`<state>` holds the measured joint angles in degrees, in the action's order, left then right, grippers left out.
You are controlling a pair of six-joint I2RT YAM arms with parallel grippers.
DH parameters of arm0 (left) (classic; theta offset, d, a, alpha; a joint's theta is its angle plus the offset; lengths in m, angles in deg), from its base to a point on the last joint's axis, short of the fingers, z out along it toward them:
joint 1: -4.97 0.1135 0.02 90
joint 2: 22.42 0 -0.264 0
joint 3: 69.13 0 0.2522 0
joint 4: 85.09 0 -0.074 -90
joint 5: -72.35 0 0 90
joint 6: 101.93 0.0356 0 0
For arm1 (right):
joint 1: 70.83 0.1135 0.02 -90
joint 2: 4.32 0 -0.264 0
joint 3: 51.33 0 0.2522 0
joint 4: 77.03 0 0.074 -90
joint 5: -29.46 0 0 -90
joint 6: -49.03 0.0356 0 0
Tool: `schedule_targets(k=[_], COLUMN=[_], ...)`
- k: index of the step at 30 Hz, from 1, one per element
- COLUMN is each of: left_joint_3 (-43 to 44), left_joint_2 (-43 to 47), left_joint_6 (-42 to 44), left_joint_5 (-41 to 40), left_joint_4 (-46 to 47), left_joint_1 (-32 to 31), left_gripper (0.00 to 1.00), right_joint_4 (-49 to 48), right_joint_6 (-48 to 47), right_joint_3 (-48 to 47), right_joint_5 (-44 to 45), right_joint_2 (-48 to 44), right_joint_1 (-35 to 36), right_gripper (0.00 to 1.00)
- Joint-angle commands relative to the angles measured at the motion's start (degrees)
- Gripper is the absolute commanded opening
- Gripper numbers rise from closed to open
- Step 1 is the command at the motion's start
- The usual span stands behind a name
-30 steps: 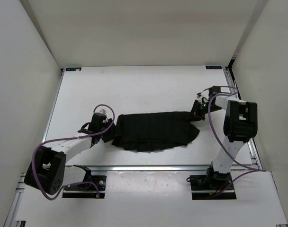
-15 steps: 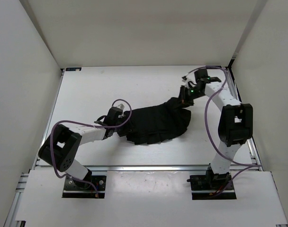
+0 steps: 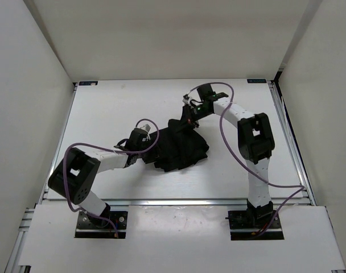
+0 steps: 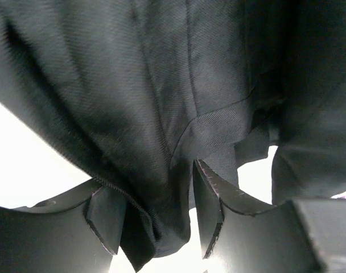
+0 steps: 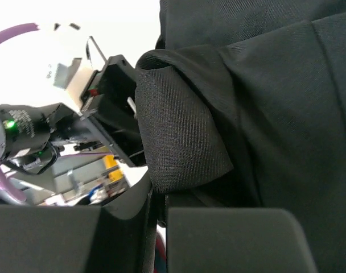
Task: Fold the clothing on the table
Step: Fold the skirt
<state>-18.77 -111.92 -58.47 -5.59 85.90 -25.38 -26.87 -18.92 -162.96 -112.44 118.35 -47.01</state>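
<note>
The black clothing (image 3: 181, 149) lies bunched on the middle of the white table (image 3: 116, 108). My right gripper (image 3: 190, 118) holds the garment's right end lifted over the pile's far side. In the right wrist view that gripper (image 5: 159, 210) is shut on a rolled fold of the clothing (image 5: 184, 136). My left gripper (image 3: 149, 141) sits at the pile's left edge. In the left wrist view it (image 4: 153, 210) stands open. A hem of the clothing (image 4: 161, 85) hangs between its fingers (image 4: 210, 205), with a gap beside the right one.
Silver rails (image 3: 178, 200) edge the table in front, with both arm bases beyond them. White walls (image 3: 36, 85) enclose the left, back and right. Purple cables (image 3: 230, 102) loop off both arms. The left arm's wrist (image 5: 76, 114) is close beside the right gripper.
My right gripper has carried the garment's right end up and leftward over the rest, bunching it narrower. The left arm moved a little inward, staying at the left edge.
</note>
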Motion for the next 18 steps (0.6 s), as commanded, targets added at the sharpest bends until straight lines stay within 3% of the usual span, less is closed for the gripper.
schedule_targets(k=[1,11,13,15,17,18], left_joint_3=[-2.7,-7.0,-7.6,-8.0,-8.6,-9.0], left_joint_2=[2.6,6.1,6.5,7.1,7.7,8.5], left_joint_6=[1.1,1.8,2.5,2.6,3.3,3.3], left_joint_5=[-0.4,0.5,0.2,0.3,1.1,1.6], left_joint_4=[-2.8,-3.0,-3.2,-3.3,-2.7,-2.8], left_joint_1=[1.4,3.7,4.4,5.1,6.8,8.3], left_gripper=[0.58,0.59,0.59,0.58,0.59,0.59], right_joint_4=[-4.3,-19.6,-22.6,-26.3,-35.0,-46.7], right_joint_6=[5.4,18.9,22.2,24.7,30.1,36.5], right_joint_3=[-2.7,-2.7,-2.4,-1.5,0.9,5.3], right_joint_5=[-5.4,-9.6,-9.9,-12.5,-16.4,-19.0], right_joint_2=[1.2,6.3,7.6,7.5,5.9,3.6], right_joint_1=[1.0,3.3,3.6,3.7,4.0,4.0], right_gripper=[0.0,0.0,0.04,0.37,0.57,0.62])
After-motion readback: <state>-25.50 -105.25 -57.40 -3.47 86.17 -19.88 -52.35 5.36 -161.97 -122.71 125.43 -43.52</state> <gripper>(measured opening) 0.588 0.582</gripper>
